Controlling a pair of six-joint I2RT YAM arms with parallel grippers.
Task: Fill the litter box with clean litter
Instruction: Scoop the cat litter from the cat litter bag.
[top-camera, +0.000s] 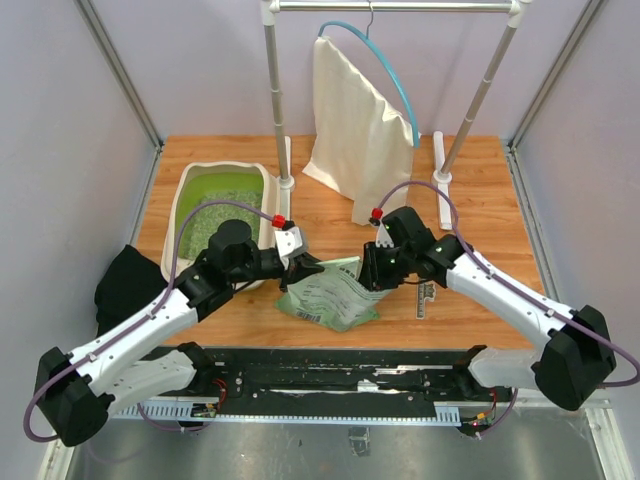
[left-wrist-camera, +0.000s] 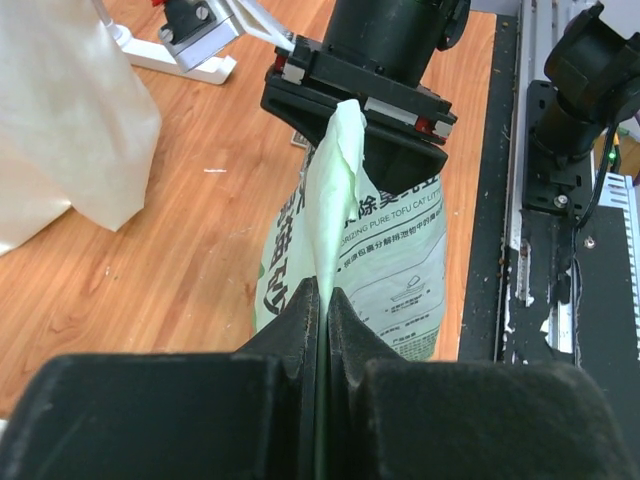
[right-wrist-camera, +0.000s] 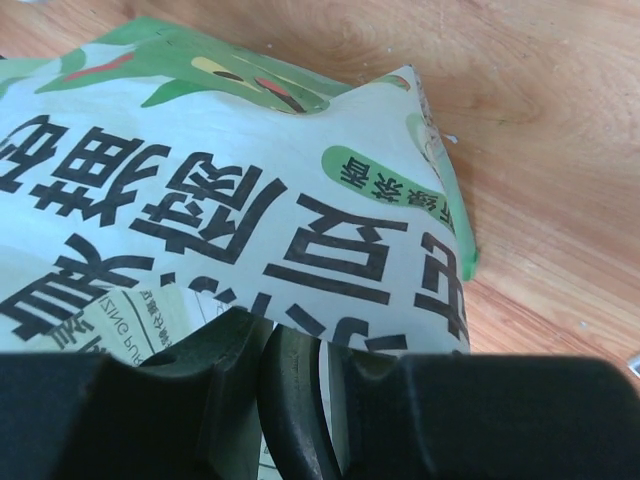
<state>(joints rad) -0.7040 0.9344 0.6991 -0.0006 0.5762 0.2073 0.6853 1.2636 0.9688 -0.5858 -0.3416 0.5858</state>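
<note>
Logged wooden desk (top-camera: 480, 190) beneath both claws. Noted garment rack (top-camera: 275, 100) standing beyond the claws at the far side, with a cream cloth bag (top-camera: 355, 130) hung from it on a blue hanger (top-camera: 400, 90).

Found litter box (top-camera: 225, 168) on the desk, left of and beyond the left claw (top-camera: 300, 265), beside that arm's wrist. Beige rim, lime-green inside.

Recorded green-and-white tofu cat litter bag (top-camera: 330, 290) spanning the gap between the two claws, low over the desk. Cannot tell whether its underside touches the wood.

Saw clean litter (top-camera: 215, 215) as a speckled pale green-grey layer inside the box, well apart from the right claw (top-camera: 372, 270).

Checked left claw (left-wrist-camera: 318, 300) in own wrist view: fingers pressed together on a thin edge of the bag.

Checked right claw (right-wrist-camera: 270, 345): pinching the opposite, crumpled end of the bag, with the printed face directly ahead of its fingers.
</note>
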